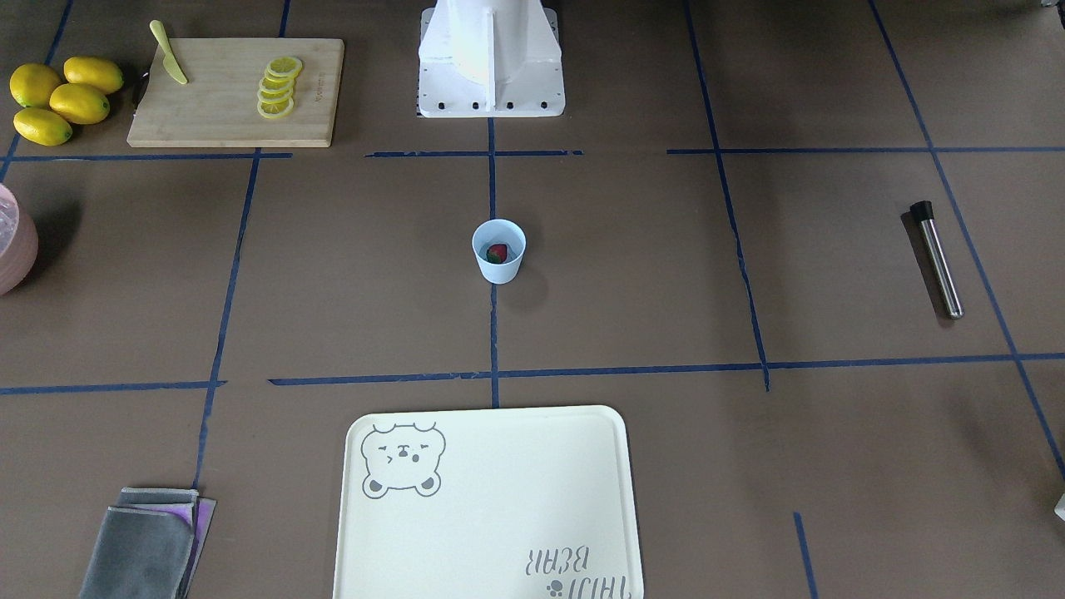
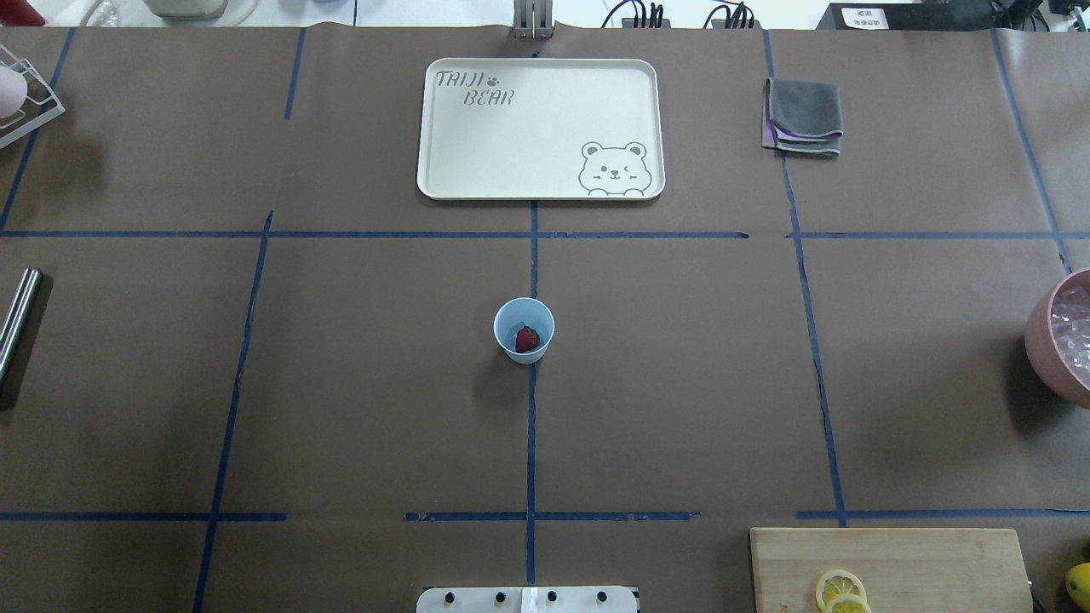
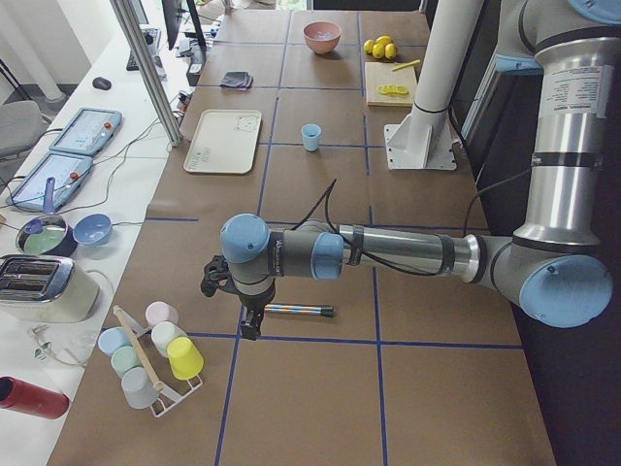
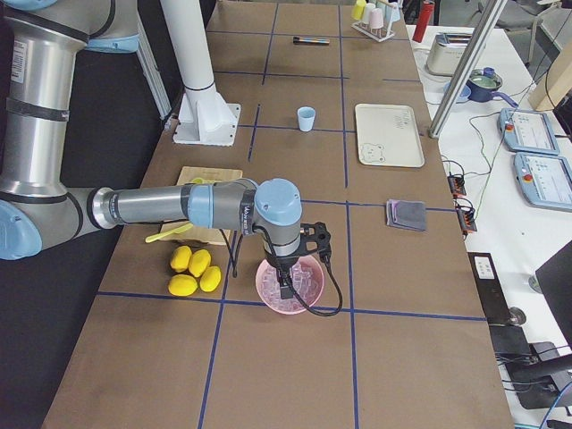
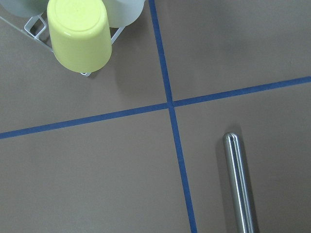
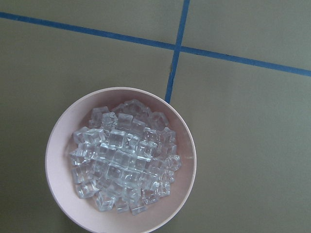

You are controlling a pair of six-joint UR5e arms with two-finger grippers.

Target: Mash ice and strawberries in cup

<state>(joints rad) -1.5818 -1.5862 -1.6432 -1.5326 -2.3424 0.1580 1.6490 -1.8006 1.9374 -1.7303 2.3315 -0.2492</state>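
The pale blue cup (image 2: 524,329) stands upright at the table's middle with one red strawberry (image 2: 527,339) inside; the front view shows the cup (image 1: 499,249) and strawberry (image 1: 497,253) too. Ice (image 6: 124,155) fills a pink bowl (image 6: 63,121) at the table's right end. My right gripper (image 4: 286,290) hangs just over that bowl; I cannot tell whether it is open or shut. My left gripper (image 3: 249,330) hovers above a steel muddler (image 3: 296,311) at the left end, its state also unclear. No fingers show in either wrist view.
A cream bear tray (image 2: 539,128) lies beyond the cup. A cutting board (image 1: 237,91) carries lemon slices (image 1: 277,86) and a yellow knife (image 1: 169,64), with whole lemons (image 1: 62,100) beside it. A folded grey cloth (image 2: 804,116) and a rack of cups (image 3: 155,354) sit farther out.
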